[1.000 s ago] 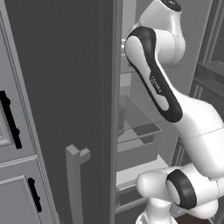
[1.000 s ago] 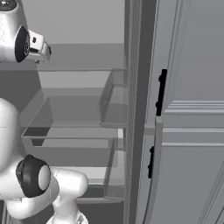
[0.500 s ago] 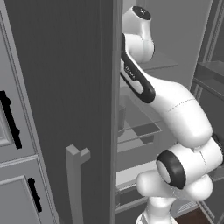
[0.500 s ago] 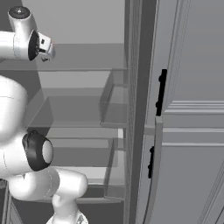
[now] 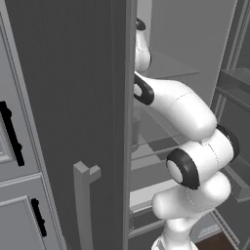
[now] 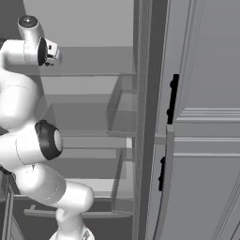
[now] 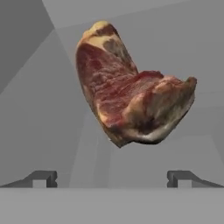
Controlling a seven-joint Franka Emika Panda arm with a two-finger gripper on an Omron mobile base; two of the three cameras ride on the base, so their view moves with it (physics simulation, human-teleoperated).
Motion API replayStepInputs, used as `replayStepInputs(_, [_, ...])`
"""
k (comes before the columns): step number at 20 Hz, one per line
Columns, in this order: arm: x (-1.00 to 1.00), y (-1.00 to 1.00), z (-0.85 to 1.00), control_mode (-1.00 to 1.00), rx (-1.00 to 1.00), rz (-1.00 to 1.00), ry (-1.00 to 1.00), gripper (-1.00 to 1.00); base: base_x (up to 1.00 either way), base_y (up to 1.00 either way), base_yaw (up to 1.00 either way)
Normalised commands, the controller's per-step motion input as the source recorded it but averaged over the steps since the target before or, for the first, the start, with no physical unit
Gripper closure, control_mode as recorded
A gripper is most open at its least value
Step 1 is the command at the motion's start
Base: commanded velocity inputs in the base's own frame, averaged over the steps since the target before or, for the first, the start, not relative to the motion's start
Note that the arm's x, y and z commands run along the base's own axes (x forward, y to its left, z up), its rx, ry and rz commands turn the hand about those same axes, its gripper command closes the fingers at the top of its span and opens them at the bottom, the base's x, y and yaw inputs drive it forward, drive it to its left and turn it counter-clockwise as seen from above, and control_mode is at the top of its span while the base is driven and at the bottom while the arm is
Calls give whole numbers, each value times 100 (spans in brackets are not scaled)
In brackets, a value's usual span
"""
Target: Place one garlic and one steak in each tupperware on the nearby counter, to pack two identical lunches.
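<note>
Hand view: hand (image 7: 112,178) spread wide, empty, facing steak (image 7: 131,87).

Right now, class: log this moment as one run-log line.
place: inside fridge | gripper: open, empty | steak: ahead of the fingertips, not gripped

White glossy arm (image 5: 190,146), bulbous rounded segments; black rings at joints; grey cap on topmost link, upper left of right base view.

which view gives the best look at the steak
The hand view: the steak sits large ahead of the open fingers, its red marbling and pale fat clear. Both base views look at the fridge with the arm reaching in, giving nothing of the meat.
</note>
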Motion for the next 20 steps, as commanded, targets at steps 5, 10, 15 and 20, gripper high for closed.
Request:
replayStepInputs(5, [66, 7, -13, -100, -1, 0, -10, -100, 0, 0, 0])
replayStepInputs(10, [52, 19, -28, -100, -4, 0, -5, -100, 0, 0, 0])
replayStepInputs(15, [24, 1, -23, -100, -4, 0, 0, -100, 0, 0, 0])
replayStepInputs(20, [5, 3, -55, -100, -8, 0, -4, 100, 0, 0, 0])
